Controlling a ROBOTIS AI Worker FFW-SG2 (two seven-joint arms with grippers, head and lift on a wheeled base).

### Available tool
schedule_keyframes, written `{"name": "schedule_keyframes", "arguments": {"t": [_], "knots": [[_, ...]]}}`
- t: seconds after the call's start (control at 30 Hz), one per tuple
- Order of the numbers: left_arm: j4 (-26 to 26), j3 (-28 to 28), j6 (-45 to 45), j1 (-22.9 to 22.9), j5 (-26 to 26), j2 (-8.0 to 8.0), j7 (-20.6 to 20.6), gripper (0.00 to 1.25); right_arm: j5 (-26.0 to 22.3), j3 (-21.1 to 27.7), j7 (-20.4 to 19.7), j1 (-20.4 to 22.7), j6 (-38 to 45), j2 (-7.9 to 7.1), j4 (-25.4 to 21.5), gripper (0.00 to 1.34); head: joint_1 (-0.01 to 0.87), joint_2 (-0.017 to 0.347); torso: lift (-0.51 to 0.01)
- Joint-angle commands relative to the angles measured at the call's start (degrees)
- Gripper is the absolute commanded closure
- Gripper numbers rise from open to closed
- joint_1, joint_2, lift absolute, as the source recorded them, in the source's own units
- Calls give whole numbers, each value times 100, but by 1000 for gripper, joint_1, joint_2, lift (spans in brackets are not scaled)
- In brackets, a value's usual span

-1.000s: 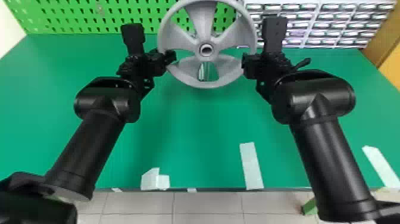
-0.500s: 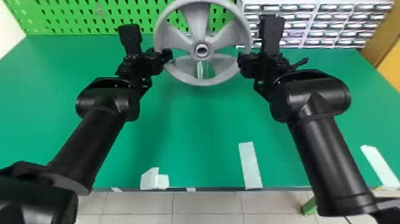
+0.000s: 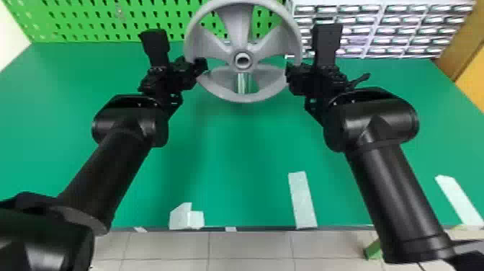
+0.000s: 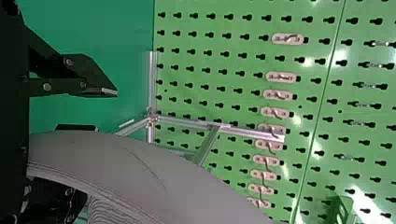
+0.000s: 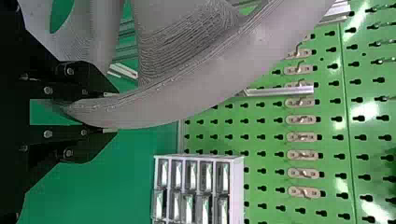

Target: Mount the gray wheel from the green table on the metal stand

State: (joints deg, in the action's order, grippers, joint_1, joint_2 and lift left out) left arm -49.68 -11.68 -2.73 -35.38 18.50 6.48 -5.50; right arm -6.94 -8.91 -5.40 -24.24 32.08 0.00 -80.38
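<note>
In the head view, the left gripper [image 3: 201,67] is at about eight-thirty on the gray wheel [image 3: 236,30]; the left wrist view shows its jaws spread, green between them, the rim partly hiding one. The wheel stands upright toward twelve o'clock of the green table [image 3: 230,144], a bar of the metal stand [image 3: 243,83] visible at six o'clock from its hub. Near four o'clock, the right gripper [image 3: 290,73] pinches the rim.

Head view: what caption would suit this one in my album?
A gray wheel between two black robot arms, above a green table.
</note>
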Motion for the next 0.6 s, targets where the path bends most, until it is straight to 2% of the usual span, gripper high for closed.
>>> {"name": "schedule_keyframes", "arguments": {"t": [0.0, 0.17, 0.33, 0.4, 0.57], "knots": [[-103, -71, 45, 66, 31, -15, 593, 851, -1, -6, -700, 25, -53, 5, -4, 1075, 868, 52, -93], [-305, -106, 36, 154, 48, -32, 593, 753, -1, 3, -700, 43, -106, 5, -4, 1027, 868, 52, -93], [-472, -185, 27, 224, 75, -32, 637, 670, -1, 21, -700, 69, -176, 5, -4, 878, 868, 52, -93], [-490, -203, 18, 233, 83, -41, 637, 637, -1, 21, -700, 78, -220, 5, -4, 869, 868, 52, -93], [-507, -229, 18, 268, 110, -50, 637, 598, -1, 21, -700, 78, -238, 5, -4, 789, 868, 52, -93]]}}
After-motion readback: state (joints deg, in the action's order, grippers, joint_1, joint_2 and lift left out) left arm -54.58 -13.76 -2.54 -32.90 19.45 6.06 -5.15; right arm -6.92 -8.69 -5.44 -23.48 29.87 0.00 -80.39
